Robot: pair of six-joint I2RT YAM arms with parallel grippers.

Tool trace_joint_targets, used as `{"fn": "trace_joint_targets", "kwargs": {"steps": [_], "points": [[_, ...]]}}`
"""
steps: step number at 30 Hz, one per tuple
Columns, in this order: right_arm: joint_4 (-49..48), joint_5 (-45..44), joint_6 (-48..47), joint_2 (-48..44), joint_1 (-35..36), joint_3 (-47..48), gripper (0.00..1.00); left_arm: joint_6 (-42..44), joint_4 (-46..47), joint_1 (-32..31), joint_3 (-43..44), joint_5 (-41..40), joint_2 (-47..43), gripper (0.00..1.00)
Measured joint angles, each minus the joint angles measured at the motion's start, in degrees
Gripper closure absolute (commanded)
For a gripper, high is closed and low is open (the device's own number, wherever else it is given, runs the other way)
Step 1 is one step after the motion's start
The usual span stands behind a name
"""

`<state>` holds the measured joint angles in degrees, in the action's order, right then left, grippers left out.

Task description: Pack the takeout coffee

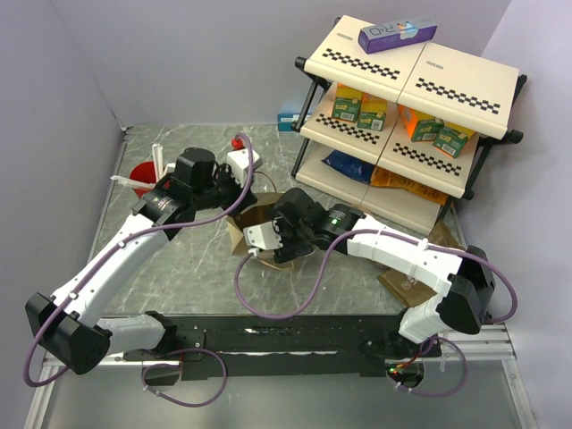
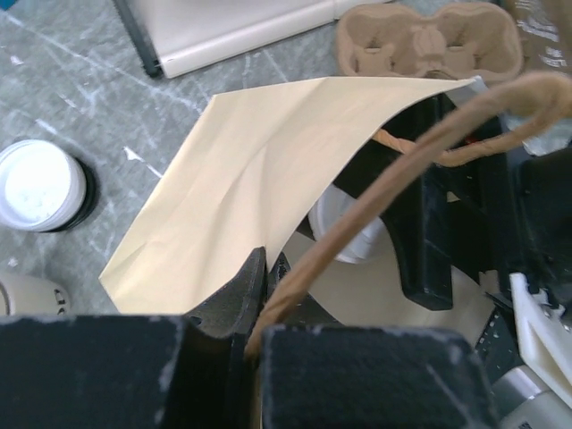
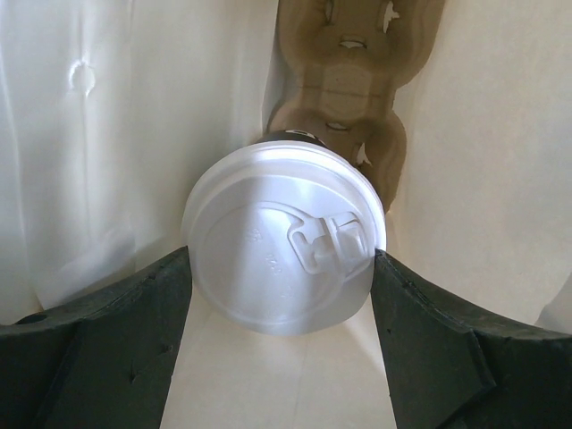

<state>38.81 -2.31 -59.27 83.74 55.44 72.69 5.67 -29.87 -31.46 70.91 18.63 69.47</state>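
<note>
In the right wrist view the takeout coffee (image 3: pixel 281 237) shows its round white lid and a sliver of dark body, tilted inside the pale paper bag (image 3: pixel 107 134). My right gripper (image 3: pixel 281 261) is shut on it, one finger touching each side of the lid. The left wrist view shows the bag's beige panel (image 2: pixel 250 179) lifted, with the same lid (image 2: pixel 344 239) seen through its mouth. My left gripper (image 2: pixel 266 264) is shut on the bag's brown twisted handle (image 2: pixel 393 170) at the rim. In the top view the bag (image 1: pixel 259 214) lies between the two arms.
A second white-lidded dark cup (image 2: pixel 40 185) stands on the marble table left of the bag, with a cream cup (image 2: pixel 27 290) near it. A pulp cup carrier (image 2: pixel 429 40) lies beyond the bag. A red cup (image 1: pixel 141 176) stands far left, a stocked shelf (image 1: pixel 411 98) at right.
</note>
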Motion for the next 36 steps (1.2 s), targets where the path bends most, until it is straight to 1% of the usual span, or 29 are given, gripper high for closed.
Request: {"fn": "trace_joint_targets", "kwargs": {"steps": [6, 19, 30, 36], "points": [[0.35, -0.07, 0.55, 0.76, -0.22, 1.36, 1.0, 0.28, -0.37, 0.07, 0.02, 2.95, 0.13, 0.99], [0.11, -1.64, 1.31, 5.84, -0.61, 3.06, 1.0, -0.39, -0.57, 0.17, 0.24, 5.03, 0.66, 0.99], [-3.1, -5.16, 0.72, 5.9, -0.74, 2.86, 1.0, -0.37, -0.28, 0.28, 0.24, 5.51, 0.85, 0.99], [-4.79, -5.46, -0.24, 5.9, -0.96, 2.34, 1.0, -0.37, 0.02, 0.44, 0.24, 5.49, 0.9, 0.99]]}}
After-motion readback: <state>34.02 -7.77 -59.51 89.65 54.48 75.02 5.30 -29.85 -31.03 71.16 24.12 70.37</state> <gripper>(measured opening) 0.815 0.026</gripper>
